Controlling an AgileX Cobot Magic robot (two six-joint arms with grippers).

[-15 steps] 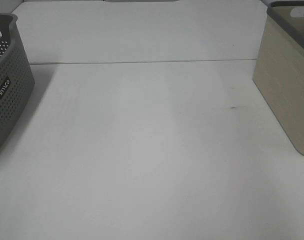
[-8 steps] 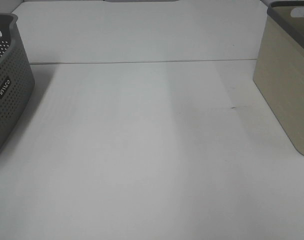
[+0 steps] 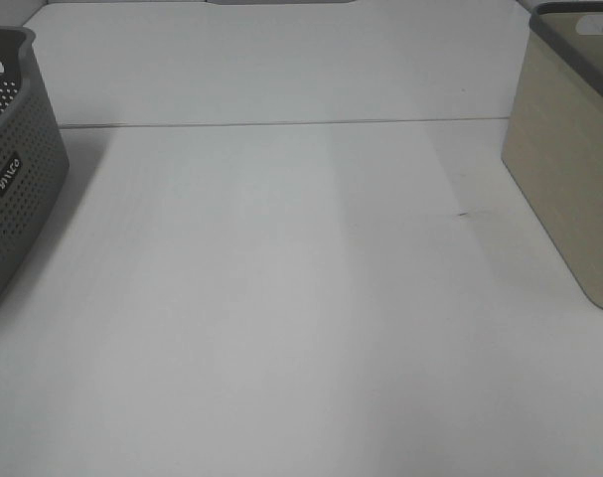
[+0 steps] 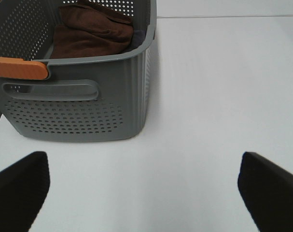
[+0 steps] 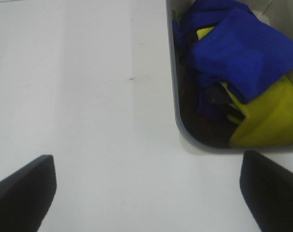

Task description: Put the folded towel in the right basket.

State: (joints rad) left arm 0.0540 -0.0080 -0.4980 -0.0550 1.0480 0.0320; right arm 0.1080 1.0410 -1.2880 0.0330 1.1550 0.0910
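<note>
Left basket (image 3: 11,169): grey, perforated, left edge; brown towel (image 4: 90,31) inside.
Right basket (image 3: 571,149): beige, right edge; blue cloth (image 5: 238,46) and yellow cloth (image 5: 267,116) inside.
Left gripper (image 4: 144,186): fingers apart, holding nothing.
Right gripper (image 5: 146,188): fingers apart, holding nothing.

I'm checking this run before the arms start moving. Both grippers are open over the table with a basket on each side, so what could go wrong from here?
The brown towel lies deep in the grey basket, loosely bunched, so the left gripper may catch the basket wall or lift only a fold. The right basket already holds blue cloth and yellow cloth, so an added towel might rest high or hang over the rim.
</note>
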